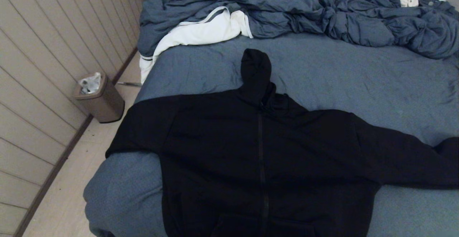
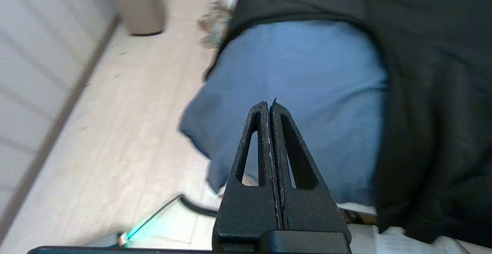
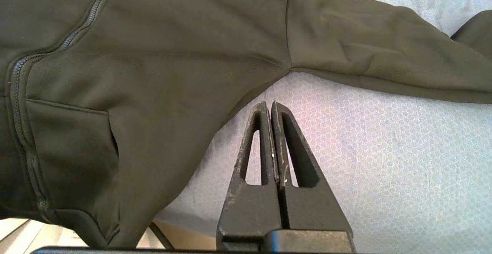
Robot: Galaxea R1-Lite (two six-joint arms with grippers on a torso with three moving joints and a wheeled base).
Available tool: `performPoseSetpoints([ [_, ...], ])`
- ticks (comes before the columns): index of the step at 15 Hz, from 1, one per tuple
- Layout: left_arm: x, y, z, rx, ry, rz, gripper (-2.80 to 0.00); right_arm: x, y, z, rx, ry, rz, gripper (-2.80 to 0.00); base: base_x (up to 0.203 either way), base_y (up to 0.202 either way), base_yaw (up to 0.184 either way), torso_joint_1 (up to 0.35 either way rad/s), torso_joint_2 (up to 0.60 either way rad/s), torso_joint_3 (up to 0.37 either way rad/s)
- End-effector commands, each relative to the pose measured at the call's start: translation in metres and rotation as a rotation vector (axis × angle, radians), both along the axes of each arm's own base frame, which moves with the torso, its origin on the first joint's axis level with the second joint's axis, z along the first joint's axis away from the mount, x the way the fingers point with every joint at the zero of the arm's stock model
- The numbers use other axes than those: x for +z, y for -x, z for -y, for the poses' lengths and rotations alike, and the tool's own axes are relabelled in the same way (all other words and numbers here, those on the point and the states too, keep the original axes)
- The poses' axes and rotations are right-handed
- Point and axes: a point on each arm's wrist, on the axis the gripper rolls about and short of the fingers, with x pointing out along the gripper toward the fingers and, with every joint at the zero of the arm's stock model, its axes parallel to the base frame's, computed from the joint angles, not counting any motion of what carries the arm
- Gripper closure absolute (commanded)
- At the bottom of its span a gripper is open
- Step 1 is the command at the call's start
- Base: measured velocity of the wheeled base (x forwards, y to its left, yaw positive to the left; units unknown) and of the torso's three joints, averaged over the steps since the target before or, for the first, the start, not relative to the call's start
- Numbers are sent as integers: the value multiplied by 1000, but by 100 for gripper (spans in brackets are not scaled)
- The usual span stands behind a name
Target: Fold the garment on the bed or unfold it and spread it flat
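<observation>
So the black hoodie [image 1: 258, 151] is laid out face up on the bed [image 1: 358, 72], zipper running straight down the middle toward the near edge, and it takes up most of the near half of the blue-grey sheet. The pointed hood sticks up toward the far end of the bed, one sleeve reaches out to the left edge and looks like it droops over the side there, and the other sleeve stretches off toward the right edge, with its end doubled back a bit. Body looks pretty flat, just a few soft creases around the armpit and the front pocket. Neither arm shows up in the head view. From the wrist cams, the left hand [image 2: 270, 104] is clenched tight with nothing in it, hanging over the bed's near left corner, above bare sheet just beside the hoodie's side. The right hand [image 3: 270, 104] is also clenched and empty, over bare sheet just beside the hoodie's right armpit, not touching the fabric as far as I can tell. Up at the far end there's a rumpled blue-grey comforter [image 1: 322, 11] with a white cloth [image 1: 200, 32] poking out near the far left corner, and a tan trash bin [image 1: 100, 99] on the floor by the wall.
</observation>
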Motion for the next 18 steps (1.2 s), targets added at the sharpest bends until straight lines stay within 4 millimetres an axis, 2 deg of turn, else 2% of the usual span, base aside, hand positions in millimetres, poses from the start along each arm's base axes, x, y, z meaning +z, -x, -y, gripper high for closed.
performPoseSetpoints([
  [1, -2, -2, -1, 44, 6, 11, 0, 0, 0, 0, 1, 0, -3, 0, 0, 0, 0, 0, 0, 0],
  [3, -6, -6, 0, -1, 13, 57, 0, 0, 0, 0, 1, -2, -3, 0, 0, 0, 0, 0, 0, 0],
  [5, -14, -7, 0, -20, 10, 4, 0, 0, 0, 0, 1, -2, -3, 0, 0, 0, 0, 0, 0, 0],
  [10, -13, -7, 1, -37, -31, 8, 0, 0, 0, 0, 1, -2, -3, 0, 0, 0, 0, 0, 0, 0],
  [18, -12, -7, 0, -23, 50, 19, 0, 0, 0, 0, 1, -3, -3, 0, 0, 0, 0, 0, 0, 0],
])
